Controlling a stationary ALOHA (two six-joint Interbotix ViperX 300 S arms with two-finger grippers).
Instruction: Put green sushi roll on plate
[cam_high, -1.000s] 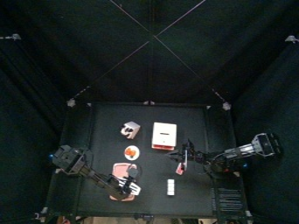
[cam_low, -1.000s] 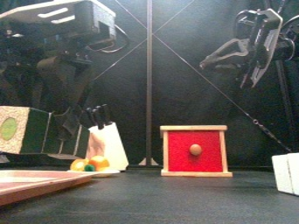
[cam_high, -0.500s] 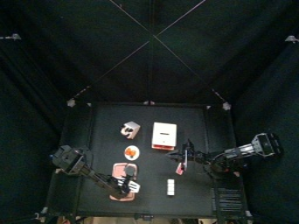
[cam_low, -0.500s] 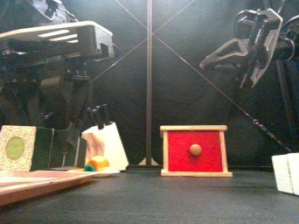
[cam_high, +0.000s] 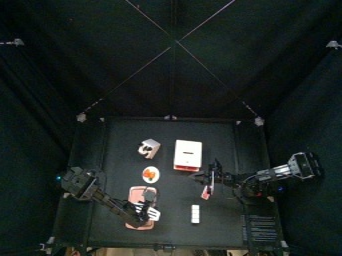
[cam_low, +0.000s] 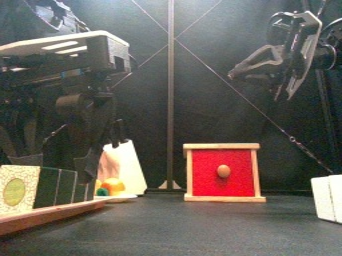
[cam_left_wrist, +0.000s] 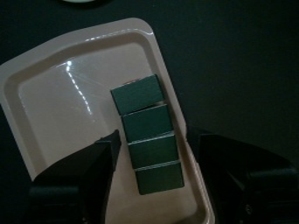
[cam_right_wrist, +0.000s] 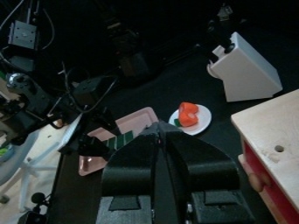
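Black curtains hang all around our small black bench (cam_high: 214, 165). In the left wrist view we see the green sushi roll (cam_left_wrist: 149, 133), a row of four dark green square blocks, lying flat on the long pink plate (cam_left_wrist: 52, 105) near the middle of the frame. Our left gripper (cam_left_wrist: 156, 182) hovers over the near end of the row, and its fingers (cam_left_wrist: 82, 171) are spread wide on both sides of the roll and do not squeeze it. So we think the roll is already on the plate and we are letting go.

To do this step well, we should lift the left arm straight up, with the fingers wide, so we do not bump the roll or tip the plate. We should not swing sideways until we are clear.

Our right gripper (cam_right_wrist: 167, 156) waits high up, at the right of the top view, with its fingers pressed together and nothing between them.

The front view shows the roll's end at the lower left of the frame, leaning a little on the plate's rim. The left wrist view does not show that lean. The front view also shows a red wooden box (cam_low: 222, 172) with a round knob, which the left wrist view misses. The top view is too small to show the roll well.
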